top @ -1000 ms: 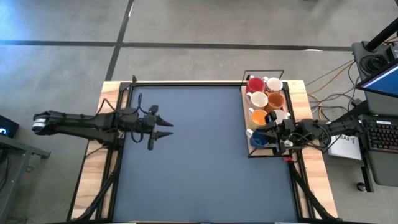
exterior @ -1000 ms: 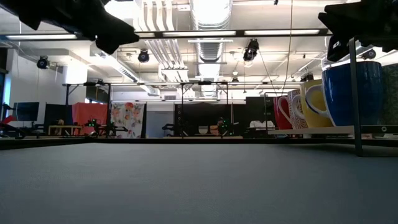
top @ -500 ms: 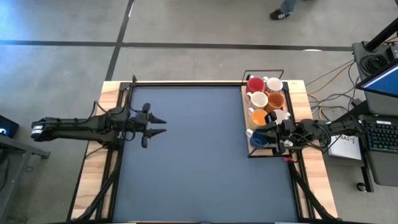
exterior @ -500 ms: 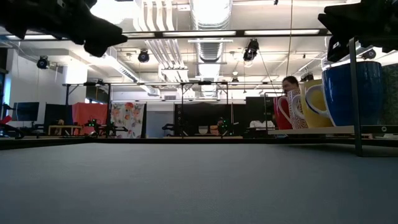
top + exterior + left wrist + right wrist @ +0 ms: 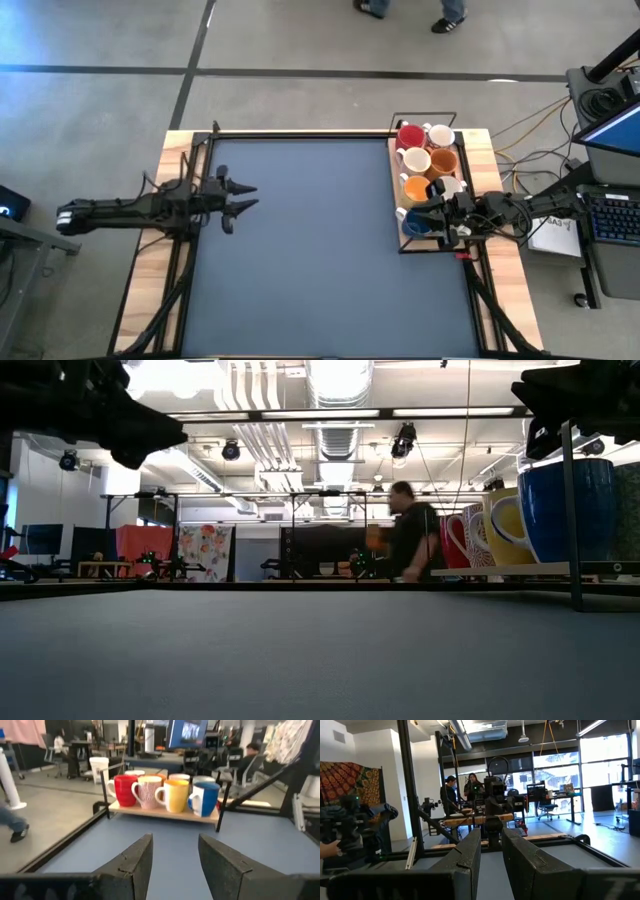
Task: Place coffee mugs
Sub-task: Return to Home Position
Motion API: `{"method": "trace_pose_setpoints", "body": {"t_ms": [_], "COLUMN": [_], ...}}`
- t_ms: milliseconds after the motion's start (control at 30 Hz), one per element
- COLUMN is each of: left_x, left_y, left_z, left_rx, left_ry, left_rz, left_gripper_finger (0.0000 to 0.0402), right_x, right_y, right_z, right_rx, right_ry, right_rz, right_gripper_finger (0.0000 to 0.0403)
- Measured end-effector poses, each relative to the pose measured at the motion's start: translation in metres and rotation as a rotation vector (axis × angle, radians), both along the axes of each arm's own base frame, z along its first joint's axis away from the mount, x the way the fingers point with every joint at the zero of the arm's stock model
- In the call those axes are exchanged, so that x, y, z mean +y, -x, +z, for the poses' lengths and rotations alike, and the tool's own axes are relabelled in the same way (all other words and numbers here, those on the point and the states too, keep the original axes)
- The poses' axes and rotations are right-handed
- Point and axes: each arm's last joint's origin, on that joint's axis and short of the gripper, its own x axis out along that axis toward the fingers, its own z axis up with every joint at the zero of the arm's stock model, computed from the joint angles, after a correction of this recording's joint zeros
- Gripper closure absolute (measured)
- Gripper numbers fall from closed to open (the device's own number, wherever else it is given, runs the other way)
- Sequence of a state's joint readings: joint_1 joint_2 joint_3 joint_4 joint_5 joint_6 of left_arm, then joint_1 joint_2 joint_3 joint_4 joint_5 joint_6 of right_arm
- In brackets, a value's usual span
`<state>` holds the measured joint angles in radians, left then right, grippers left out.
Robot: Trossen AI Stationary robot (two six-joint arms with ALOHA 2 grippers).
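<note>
Glossy round mugs [image 5: 416,160] with side handles crowd the shelf [image 5: 165,813]: red, cream, orange and one blue mug [image 5: 418,223] at its end. The right gripper [image 5: 443,216], nearly shut and empty, sits beside the blue mug. The left gripper [image 5: 254,196], open, hovers across the surface [image 5: 320,260], well away from the shelf.

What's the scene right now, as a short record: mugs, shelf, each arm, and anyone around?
mugs: grouped on the shelf
row toward the table's middle: red mug, patterned mug, yellow mug, blue mug; others behind
shelf position: right side of the table
left end effector: open, empty, over the table's left side
right end effector: nearly shut, empty, at the shelf by the blue mug
person: in the room beyond the table
</note>
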<state>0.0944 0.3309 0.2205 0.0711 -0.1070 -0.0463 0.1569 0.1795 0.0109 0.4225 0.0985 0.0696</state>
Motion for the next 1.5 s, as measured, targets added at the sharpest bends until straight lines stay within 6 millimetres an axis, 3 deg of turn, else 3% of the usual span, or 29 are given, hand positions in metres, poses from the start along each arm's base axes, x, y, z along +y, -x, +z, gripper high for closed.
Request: {"method": "trace_pose_setpoints", "body": {"t_ms": [367,733,1500], "left_x": [0.001,0.003,0.003], "left_y": [0.018,0.021,0.016], "left_z": [-0.009,-0.028,-0.043], "left_rx": [-0.121,-0.276,-0.107], "left_ry": [0.014,-0.019,-0.006], "left_rz": [0.106,0.166,0.173], "left_gripper_finger": [0.0260,0.0261,0.0261], "right_x": [0.000,0.000,0.000], "right_y": [0.000,0.000,0.000], "right_z": [0.000,0.000,0.000], "right_rx": [0.000,0.000,0.004], "right_ry": [0.002,0.002,0.001], "right_rz": [-0.001,-0.001,-0.001], "right_gripper_finger": [0.0335,0.0335,0.0335]}}
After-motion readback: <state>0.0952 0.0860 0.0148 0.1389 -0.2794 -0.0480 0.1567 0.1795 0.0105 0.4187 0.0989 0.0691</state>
